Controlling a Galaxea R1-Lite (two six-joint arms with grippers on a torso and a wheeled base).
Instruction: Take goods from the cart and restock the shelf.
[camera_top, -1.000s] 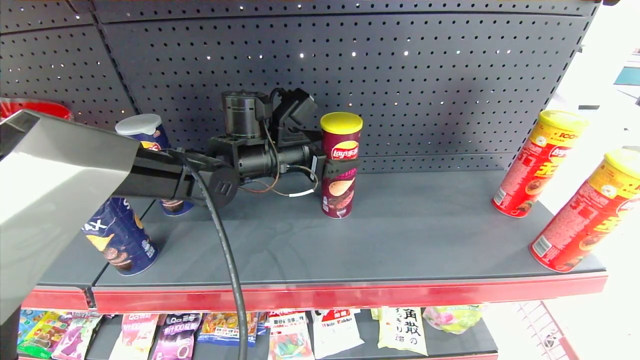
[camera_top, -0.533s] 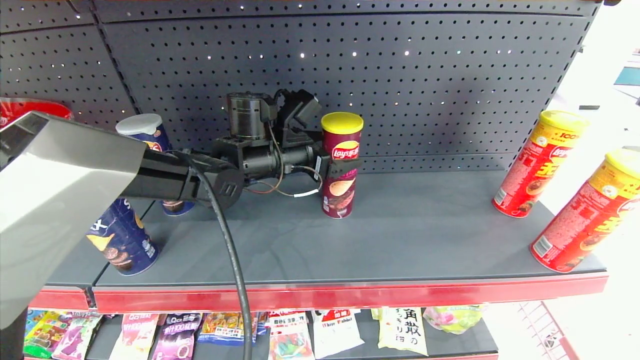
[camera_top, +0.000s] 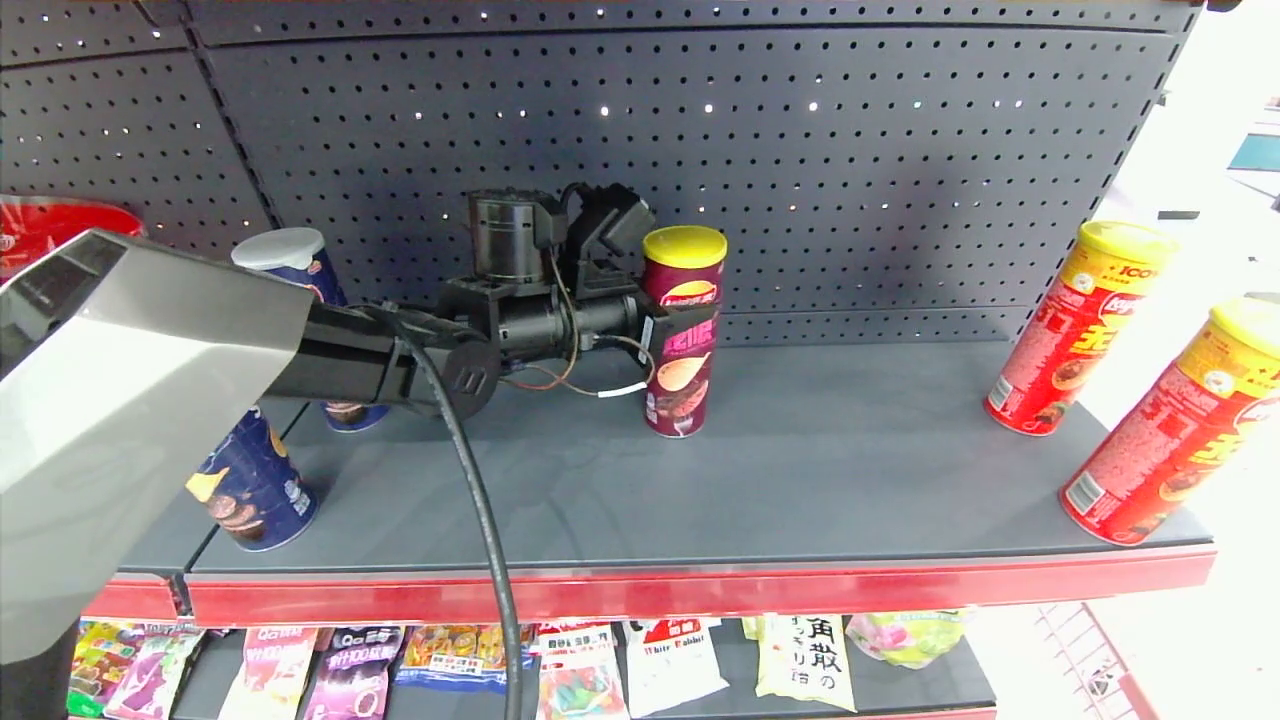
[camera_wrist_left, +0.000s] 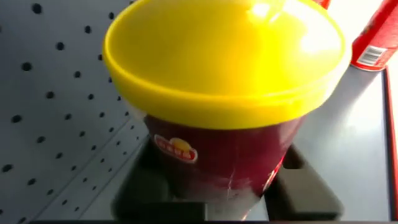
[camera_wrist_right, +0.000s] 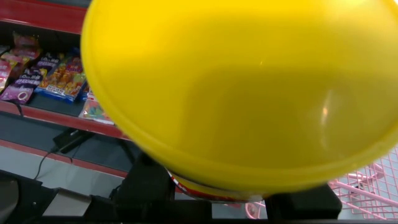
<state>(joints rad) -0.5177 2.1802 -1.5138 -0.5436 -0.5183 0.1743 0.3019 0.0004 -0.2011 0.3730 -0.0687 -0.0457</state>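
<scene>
A maroon chip can (camera_top: 683, 340) with a yellow lid stands upright on the grey shelf (camera_top: 800, 480), near the pegboard back. My left gripper (camera_top: 690, 325) comes in from the left and is shut on the can's middle. The left wrist view looks down on that can (camera_wrist_left: 217, 155), with the left gripper (camera_wrist_left: 224, 193) closed around its body. In the right wrist view a can with a yellow lid (camera_wrist_right: 249, 81) sits close under the camera, and my right gripper (camera_wrist_right: 224, 199) is shut on its red body.
Two red cans (camera_top: 1080, 325) (camera_top: 1170, 420) stand at the shelf's right end. Two blue cans (camera_top: 300, 280) (camera_top: 250, 485) stand at its left, behind my left arm. Snack bags (camera_top: 600, 665) fill the lower shelf. A pink cart (camera_wrist_right: 373, 193) lies below the right gripper.
My left arm has pushed a little to the right toward the pegboard. The maroon can has not turned and shows the same face, and its base stays in place.
</scene>
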